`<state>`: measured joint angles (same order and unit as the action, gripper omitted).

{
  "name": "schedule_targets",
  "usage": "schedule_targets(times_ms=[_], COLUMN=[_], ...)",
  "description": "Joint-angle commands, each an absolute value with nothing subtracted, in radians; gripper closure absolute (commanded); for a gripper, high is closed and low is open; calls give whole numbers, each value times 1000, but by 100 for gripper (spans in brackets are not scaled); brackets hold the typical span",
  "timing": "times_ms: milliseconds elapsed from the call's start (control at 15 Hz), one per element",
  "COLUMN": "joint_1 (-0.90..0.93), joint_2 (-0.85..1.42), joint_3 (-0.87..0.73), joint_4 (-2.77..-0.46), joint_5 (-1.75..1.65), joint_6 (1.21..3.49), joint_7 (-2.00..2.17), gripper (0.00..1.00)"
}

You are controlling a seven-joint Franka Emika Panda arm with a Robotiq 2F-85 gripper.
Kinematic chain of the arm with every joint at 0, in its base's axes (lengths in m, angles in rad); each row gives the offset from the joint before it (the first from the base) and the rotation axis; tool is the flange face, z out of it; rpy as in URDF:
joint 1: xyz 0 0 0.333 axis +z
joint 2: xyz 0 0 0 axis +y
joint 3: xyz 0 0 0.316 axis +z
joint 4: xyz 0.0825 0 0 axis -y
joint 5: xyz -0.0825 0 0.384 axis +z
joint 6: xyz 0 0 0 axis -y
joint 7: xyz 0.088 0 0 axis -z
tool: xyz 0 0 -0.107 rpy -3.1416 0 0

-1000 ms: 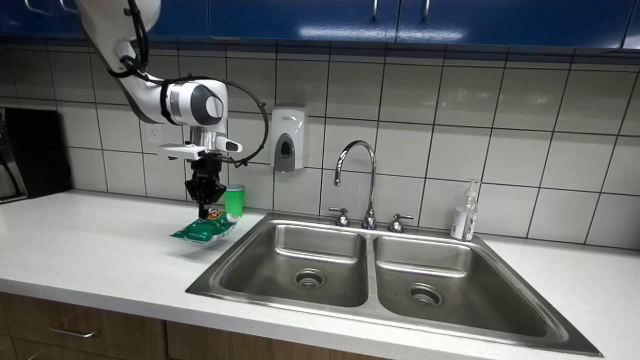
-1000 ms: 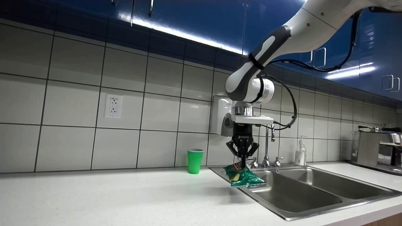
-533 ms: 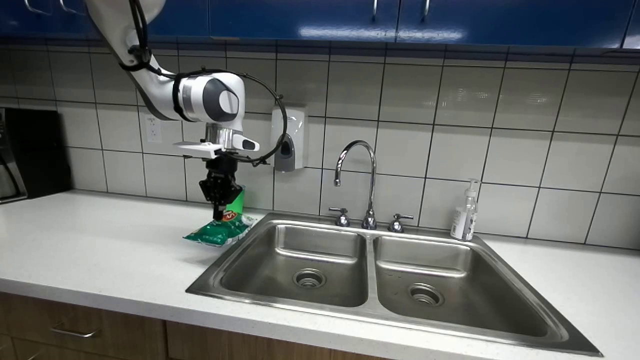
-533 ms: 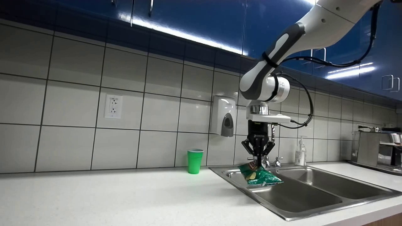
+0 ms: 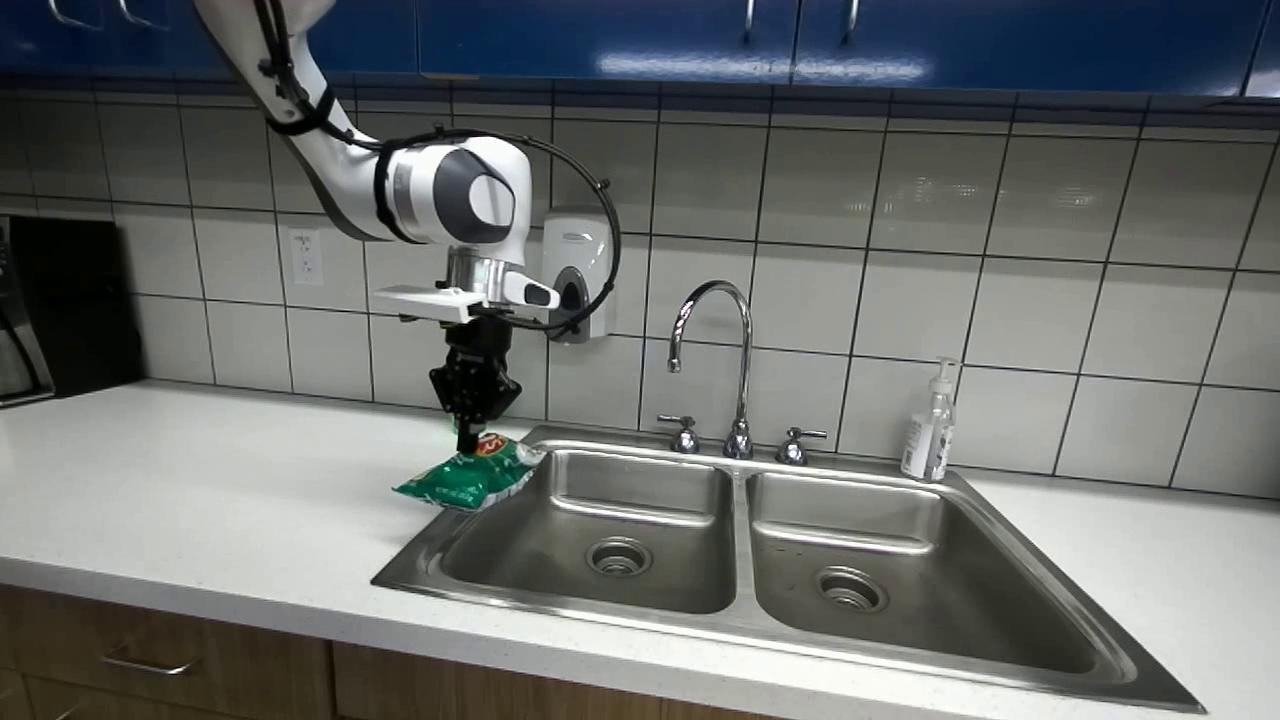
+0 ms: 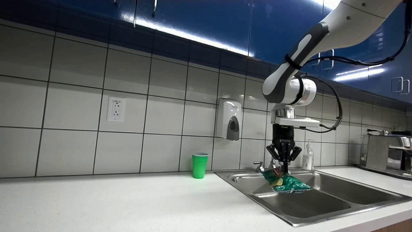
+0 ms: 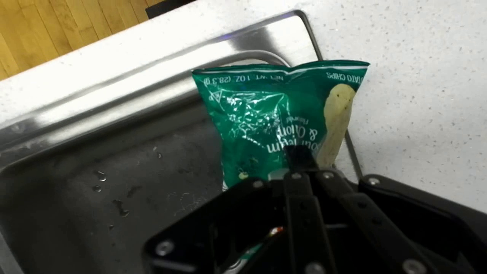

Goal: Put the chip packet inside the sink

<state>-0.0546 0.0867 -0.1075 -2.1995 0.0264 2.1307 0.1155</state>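
Evidently the carry is the step in hand: pickup looks done, release not. The gripper (image 6: 285, 169) has its jaws narrow, holding the chip packet (image 5: 470, 485) from above near its middle; packet hangs at the left rim of the sink (image 5: 408, 570), part over the left basin (image 5: 530, 565), part outside it. Whether foil touches steel, cannot tell. Next move, I judge: shift rightward until the whole packet is inside the basin's outline, then down, then release; let go here, it might snag on the rim and slide to the counter (image 5: 200, 480). Materials, left to right in an exterior view: black appliance (image 5: 75, 300), boxy, hard-edged; the counter, flat white, finely speckled; then the packet, glossy green foil, puffed like a small pillow, crinkled, flat end seam, one corner drooping left, "& Onion" legible upside down in the wrist view. Next the left basin, grey steel with rounded corners, its round drain (image 5: 618, 557) recessed; wrist view shows water drops (image 7: 101, 176) on the metal. Beyond, the faucet (image 5: 745, 380), mirror-bright chrome bent in a gooseneck; the right basin (image 5: 960, 600), much the same shape; last, a pump bottle (image 5: 930, 435), translucent plastic, white-labelled, slim neck.
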Motion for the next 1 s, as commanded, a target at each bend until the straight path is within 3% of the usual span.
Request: schedule_targets(times_ms=[0,933], joint_1=[-102,-209], joint_2=[53,295], joint_3=[-131,-185], joint_4=[-2235,-2044], joint_5=[26,14], joint_6=[2115,2107], joint_7=[28,-244], gripper=[100,100])
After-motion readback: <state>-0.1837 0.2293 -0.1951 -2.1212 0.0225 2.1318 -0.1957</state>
